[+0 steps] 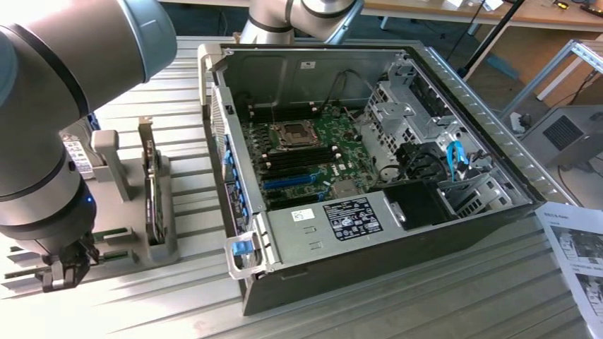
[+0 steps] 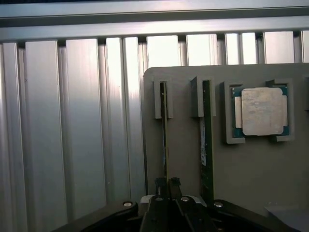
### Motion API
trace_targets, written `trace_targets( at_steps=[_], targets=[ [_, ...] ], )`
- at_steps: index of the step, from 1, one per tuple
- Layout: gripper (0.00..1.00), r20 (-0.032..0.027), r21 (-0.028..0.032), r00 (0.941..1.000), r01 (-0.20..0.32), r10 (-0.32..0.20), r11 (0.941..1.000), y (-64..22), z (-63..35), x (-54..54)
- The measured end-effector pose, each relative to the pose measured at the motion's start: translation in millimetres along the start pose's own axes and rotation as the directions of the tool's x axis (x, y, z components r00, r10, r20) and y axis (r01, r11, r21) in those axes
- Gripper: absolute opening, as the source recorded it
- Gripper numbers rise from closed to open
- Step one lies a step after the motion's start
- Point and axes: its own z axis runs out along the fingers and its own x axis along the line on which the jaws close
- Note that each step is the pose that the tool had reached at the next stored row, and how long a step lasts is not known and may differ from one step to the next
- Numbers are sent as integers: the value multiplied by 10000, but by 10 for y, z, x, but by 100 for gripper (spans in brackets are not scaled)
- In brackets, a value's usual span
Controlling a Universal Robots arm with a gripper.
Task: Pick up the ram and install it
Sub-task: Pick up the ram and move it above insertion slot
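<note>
Green on grey first: noting the ram [image 2: 164,140], a thin green stick, standing on edge in a slot of a flat grey holder [image 2: 183,159]. Seeing the gripper [image 2: 167,182] pinching the near end of that stick, dark fingertips [image 2: 159,183] drawn narrow, one pressing each face, gripping the ram with the far end sitting in the slot's bracket. Marking a second green stick [image 2: 206,145] standing in the neighbouring slot, parallel and just beside, untouched. Spotting a square silver processor chip [image 2: 263,111] lying flat in a corner-framed recess of the same holder, on the far side of the second green stick from the ram. Logging a ribbed metal table [image 2: 72,145] running under all of it. Turning to the exterior view: finding the gripper hanging at eight o'clock of the frame, below a bulky grey arm [image 1: 56,106] filling nine to eleven o'clock. Noting an upright card [image 1: 151,191] with a metal bracket standing in the holder, toward two o'clock of the gripper. Placing an open computer case [image 1: 282,67] at frame centre, well apart from the ram, toward three o'clock of the holder. Reading a green motherboard [image 1: 330,141] inside, with a processor socket [image 1: 293,131] and long black slots [image 1: 296,159] just beside it. Catching a printed sheet [image 1: 575,254] lying at four o'clock, near the case.
</note>
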Motion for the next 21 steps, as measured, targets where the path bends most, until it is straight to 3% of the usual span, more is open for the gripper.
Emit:
trace_targets(
  at_steps=[13,21],
  targets=[
    [12,0,-1,10000,1,-1,10000,-1,-110,-3],
    [12,0,-1,10000,1,-1,10000,0,-231,-6]
  ],
)
